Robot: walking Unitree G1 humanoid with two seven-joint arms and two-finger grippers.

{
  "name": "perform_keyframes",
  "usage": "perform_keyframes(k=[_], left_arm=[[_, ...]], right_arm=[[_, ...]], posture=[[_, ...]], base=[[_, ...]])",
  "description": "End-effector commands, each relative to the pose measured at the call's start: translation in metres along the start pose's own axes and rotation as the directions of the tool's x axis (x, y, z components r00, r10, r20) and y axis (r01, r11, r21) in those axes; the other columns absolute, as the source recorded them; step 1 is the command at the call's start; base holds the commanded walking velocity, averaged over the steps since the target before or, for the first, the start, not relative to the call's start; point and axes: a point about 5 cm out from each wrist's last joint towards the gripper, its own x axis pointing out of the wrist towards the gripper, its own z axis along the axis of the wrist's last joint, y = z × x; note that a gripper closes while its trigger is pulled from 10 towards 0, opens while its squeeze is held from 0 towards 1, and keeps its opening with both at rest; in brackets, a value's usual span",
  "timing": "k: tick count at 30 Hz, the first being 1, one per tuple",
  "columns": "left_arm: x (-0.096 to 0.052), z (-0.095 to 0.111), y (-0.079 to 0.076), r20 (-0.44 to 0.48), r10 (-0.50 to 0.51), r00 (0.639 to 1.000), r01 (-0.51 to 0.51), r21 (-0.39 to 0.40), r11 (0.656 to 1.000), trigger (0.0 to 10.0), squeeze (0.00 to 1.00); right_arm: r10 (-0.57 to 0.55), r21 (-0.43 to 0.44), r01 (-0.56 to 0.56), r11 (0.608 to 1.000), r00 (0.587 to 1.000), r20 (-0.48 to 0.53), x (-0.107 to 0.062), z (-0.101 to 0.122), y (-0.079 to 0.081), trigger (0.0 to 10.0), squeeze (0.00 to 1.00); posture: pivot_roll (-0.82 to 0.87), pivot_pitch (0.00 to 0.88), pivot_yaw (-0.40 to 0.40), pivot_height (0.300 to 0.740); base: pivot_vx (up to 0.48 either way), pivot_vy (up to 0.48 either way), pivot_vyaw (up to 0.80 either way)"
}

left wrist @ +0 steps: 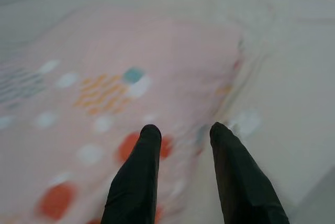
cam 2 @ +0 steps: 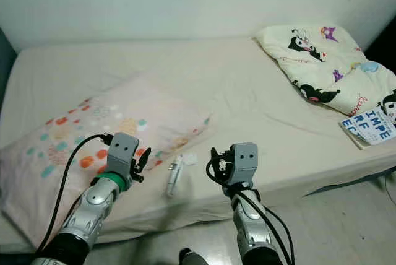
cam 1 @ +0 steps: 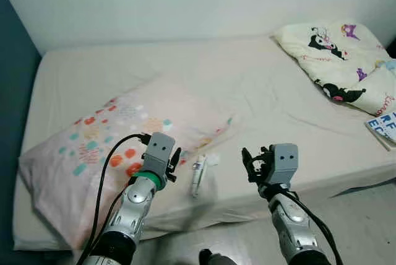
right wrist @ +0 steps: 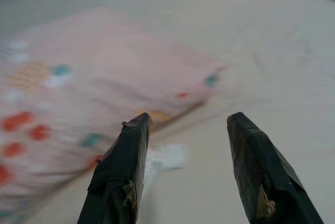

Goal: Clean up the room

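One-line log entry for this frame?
left gripper: open, over pink dotted pillow | right gripper: open, above bed edge | small white tube: on cream bedsheet, untouched

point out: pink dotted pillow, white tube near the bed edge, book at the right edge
pink dotted pillow [cam 1: 93, 138], left eye view, middle of its top face
white tube [cam 1: 198, 175], left eye view, mid-body
book [cam 2: 369, 126], right eye view, on its printed cover

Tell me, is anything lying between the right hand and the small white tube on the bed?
Only a small white scrap lies between them. The right hand hovers open over the front edge of the bed, and the white tube lies on bare sheet toward the robot's left, beside the dotted pillow.
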Motion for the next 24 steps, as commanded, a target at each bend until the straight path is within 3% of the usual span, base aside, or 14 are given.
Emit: perform_keyframes(k=[1, 9, 14, 24], left_arm=[[-0.0006, -0.0031, -0.0037, -0.012, -0.006, 1.000, 0.006, -0.011, 1.000, 10.0, 0.00], [-0.0008, -0.0030, -0.0038, -0.010, -0.007, 1.000, 0.007, -0.009, 1.000, 10.0, 0.00], [-0.0009, -0.0030, -0.0040, -0.010, -0.006, 1.000, 0.006, -0.009, 1.000, 10.0, 0.00], [-0.0004, -0.0020, -0.0046, -0.001, -0.008, 1.000, 0.008, -0.008, 1.000, 10.0, 0.00]], right_arm=[[-0.014, -0.006, 0.014, 1.000, 1.000, -0.015, -0.0037, -0.0039, -0.0044, 10.0, 0.00], [-0.013, -0.007, 0.013, 1.000, 1.000, -0.015, -0.0038, -0.0040, -0.0041, 10.0, 0.00], [-0.012, -0.006, 0.012, 1.000, 1.000, -0.014, -0.0039, -0.0040, -0.0039, 10.0, 0.00], [-0.012, -0.007, 0.012, 1.000, 1.000, -0.014, -0.0037, -0.0036, -0.0044, 10.0, 0.00]], posture=[[0.00, 0.097, 0.001, 0.740], [0.00, 0.099, 0.002, 0.740], [0.00, 0.099, 0.002, 0.740], [0.00, 0.099, 0.001, 0.740]], base=[[0.000, 0.480, 0.00], [0.000, 0.456, 0.00], [0.000, 0.000, 0.00], [0.000, 0.320, 0.00]])
